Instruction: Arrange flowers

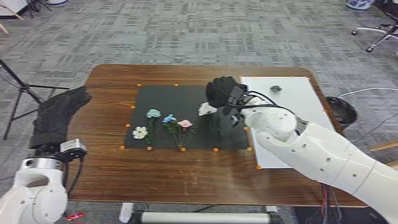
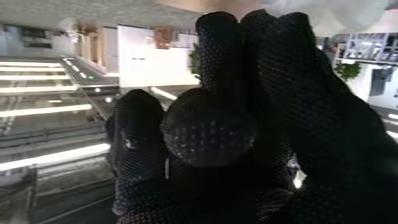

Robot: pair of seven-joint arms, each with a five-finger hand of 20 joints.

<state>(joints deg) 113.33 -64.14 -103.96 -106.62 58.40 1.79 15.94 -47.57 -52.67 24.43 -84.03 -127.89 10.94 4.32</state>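
Dark mat [image 1: 169, 93] below; can't tell if my right fingers [image 2: 289, 60] grip white flower [image 1: 207, 109]. Sideways sweep could drag pink flower [image 1: 185, 123], lying near.

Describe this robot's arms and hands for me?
Both the left arm and right arm have smooth, rounded white shells; small dark dots mark the right one. The left hand and right hand wear black fabric gloves. A thin black cable runs beside the left forearm, near a small pale boxy part; dark cables loop round the right wrist.
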